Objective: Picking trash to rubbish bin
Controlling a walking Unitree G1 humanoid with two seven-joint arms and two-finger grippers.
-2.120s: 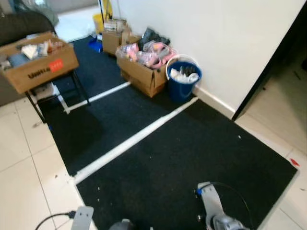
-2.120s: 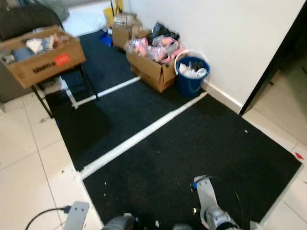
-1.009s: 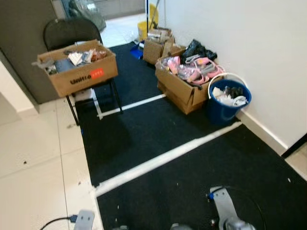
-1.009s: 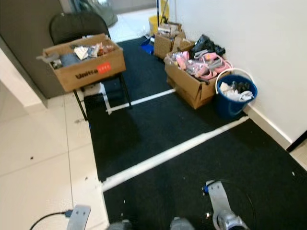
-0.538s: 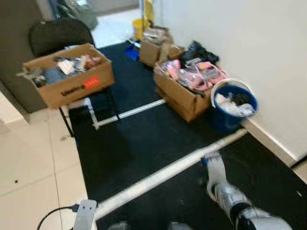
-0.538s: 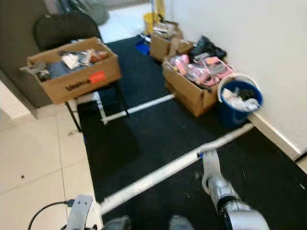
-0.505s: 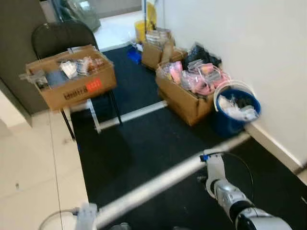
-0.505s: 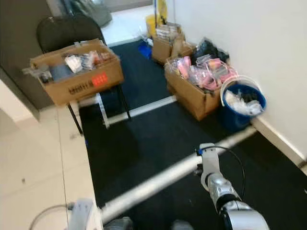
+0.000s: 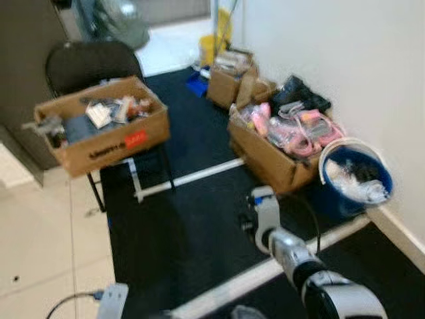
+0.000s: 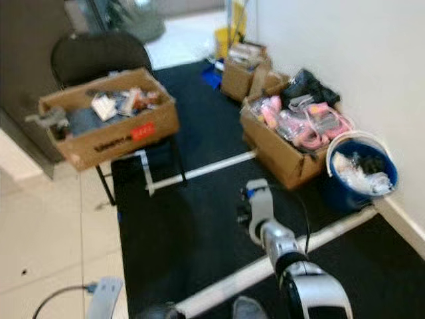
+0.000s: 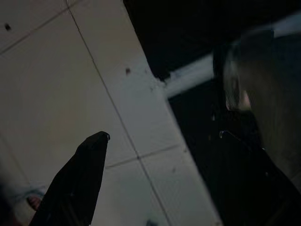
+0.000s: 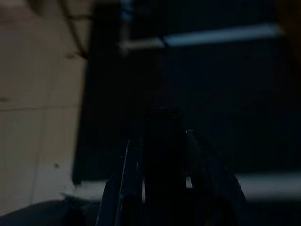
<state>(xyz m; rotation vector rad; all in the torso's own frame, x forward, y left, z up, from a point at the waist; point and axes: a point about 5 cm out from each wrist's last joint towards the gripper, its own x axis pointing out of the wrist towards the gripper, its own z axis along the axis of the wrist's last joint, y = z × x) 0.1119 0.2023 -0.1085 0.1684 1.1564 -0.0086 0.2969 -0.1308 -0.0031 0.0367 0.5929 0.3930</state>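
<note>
The right arm has swung up and forward over the black mat; its right gripper [image 9: 263, 199] I can't tell open or closed. The blue bin [image 9: 356, 183] sits far right by the wall, closer now, so it's approaching.

Setting: a storage corner or utility area of a home or small office. Evidence: pale floor tiles [image 9: 40, 246] at 9 o'clock, a black mat [image 9: 179, 232] with white strips, open cardboard boxes [image 9: 275, 159] of loose items along the white wall [image 9: 332, 60] at 2 o'clock (one box [image 9: 99, 133] rests on a black chair [image 9: 89, 63]), and a blue bucket [image 9: 355, 183].
</note>
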